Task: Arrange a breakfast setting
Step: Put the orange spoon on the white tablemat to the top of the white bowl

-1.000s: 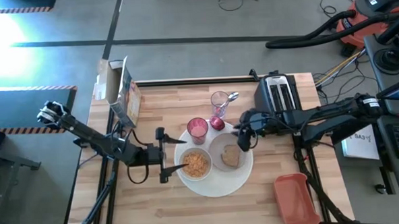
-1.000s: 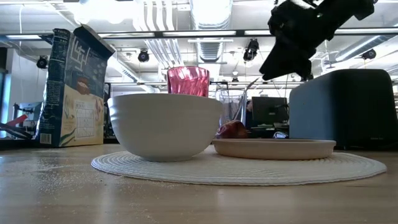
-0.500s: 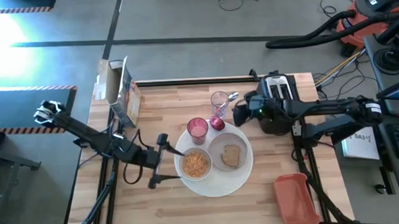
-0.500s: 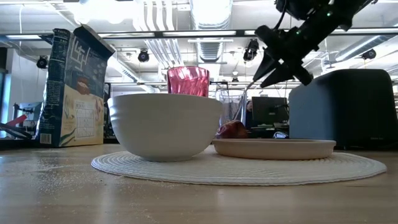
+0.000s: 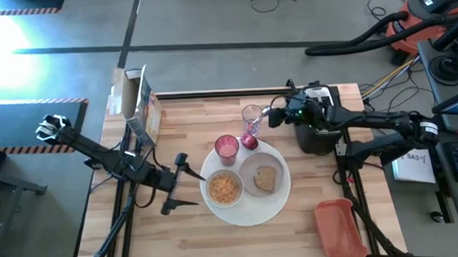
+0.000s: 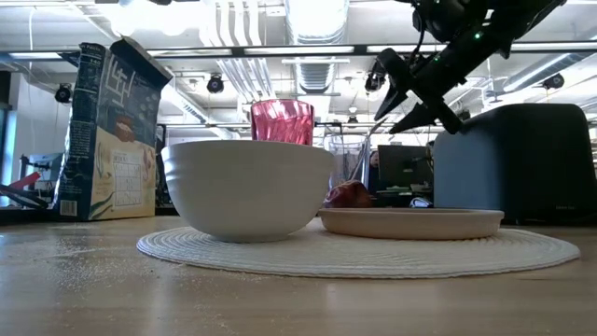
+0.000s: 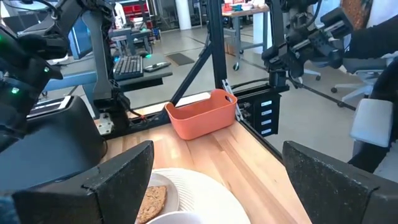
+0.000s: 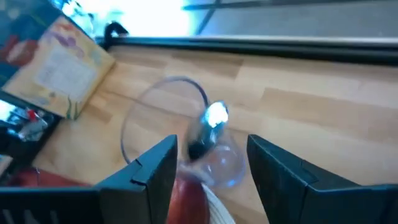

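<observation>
A round white woven placemat (image 5: 252, 213) bears a white bowl (image 5: 225, 188) of cereal, a small pale plate (image 5: 254, 164) with a toast slice (image 5: 264, 177), a pink cup (image 5: 227, 146) and a small red fruit (image 5: 249, 141). Beyond its far edge a metal spoon (image 5: 265, 111) stands in a clear glass (image 5: 251, 116), leaning on the rim. My right gripper (image 5: 276, 115) is open, just right of the glass and above it; the right wrist view shows the glass (image 8: 163, 118) and spoon (image 8: 211, 121) between its fingers, untouched. My left gripper (image 5: 177, 185) is open, left of the bowl.
A cereal box (image 5: 139, 109) stands at the far left and a dark toaster (image 5: 319, 121) at the far right. An orange bin (image 5: 338, 228) sits at the near right corner. Bare wood lies along the near edge, with crumbs scattered on it (image 6: 84, 266).
My right gripper has gone from above the plate toward the table's far edge, to the clear glass with the spoon, staying open. My left gripper has drawn back from the bowl toward the table's left edge, still open.
</observation>
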Robot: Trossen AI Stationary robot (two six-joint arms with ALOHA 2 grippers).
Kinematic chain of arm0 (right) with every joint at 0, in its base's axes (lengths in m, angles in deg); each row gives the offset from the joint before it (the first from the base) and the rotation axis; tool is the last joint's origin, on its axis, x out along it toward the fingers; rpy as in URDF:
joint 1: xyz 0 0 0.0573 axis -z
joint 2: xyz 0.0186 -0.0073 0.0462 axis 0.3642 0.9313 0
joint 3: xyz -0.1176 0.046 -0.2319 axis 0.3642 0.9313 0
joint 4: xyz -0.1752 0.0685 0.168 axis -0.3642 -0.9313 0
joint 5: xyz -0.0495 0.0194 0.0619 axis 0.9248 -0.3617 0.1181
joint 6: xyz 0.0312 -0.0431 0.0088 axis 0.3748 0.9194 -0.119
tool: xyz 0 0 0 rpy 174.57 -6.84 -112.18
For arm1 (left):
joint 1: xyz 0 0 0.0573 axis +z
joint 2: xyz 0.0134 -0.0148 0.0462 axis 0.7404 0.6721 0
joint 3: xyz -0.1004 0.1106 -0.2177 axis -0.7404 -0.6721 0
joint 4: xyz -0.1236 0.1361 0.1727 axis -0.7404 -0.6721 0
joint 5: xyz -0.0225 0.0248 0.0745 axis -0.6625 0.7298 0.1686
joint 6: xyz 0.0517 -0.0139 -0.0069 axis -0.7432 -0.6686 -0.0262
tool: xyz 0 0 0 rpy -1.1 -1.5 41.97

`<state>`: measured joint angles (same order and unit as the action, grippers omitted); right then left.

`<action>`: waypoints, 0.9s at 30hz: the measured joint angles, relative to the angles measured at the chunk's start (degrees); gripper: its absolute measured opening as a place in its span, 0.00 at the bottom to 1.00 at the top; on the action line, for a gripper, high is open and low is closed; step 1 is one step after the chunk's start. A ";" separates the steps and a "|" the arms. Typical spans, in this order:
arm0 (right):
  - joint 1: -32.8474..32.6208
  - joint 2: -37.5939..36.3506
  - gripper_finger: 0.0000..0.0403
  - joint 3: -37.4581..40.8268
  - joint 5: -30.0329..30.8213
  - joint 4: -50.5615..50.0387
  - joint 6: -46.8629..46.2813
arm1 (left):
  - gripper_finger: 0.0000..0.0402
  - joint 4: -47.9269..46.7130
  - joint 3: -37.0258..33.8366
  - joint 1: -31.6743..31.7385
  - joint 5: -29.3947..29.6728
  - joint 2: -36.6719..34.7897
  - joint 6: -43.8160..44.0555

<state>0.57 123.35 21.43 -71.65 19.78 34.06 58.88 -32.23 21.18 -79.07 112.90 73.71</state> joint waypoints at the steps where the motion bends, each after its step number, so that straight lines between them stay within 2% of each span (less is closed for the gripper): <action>1: 0.09 0.05 0.46 0.00 0.07 0.99 0.02 | 0.84 -0.03 -0.23 0.00 0.00 -0.33 -0.02; 12: 0.81 0.08 0.39 0.00 -0.82 5.12 0.24 | 0.84 -0.05 -1.28 0.02 -1.07 -1.62 -0.02; 27: 1.12 0.08 0.11 0.00 -0.97 5.29 0.84 | 0.84 -0.26 -1.30 0.31 -3.67 -1.62 3.21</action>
<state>1.69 123.43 21.43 -72.61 25.07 34.89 58.62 -33.53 21.49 -82.74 111.28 76.92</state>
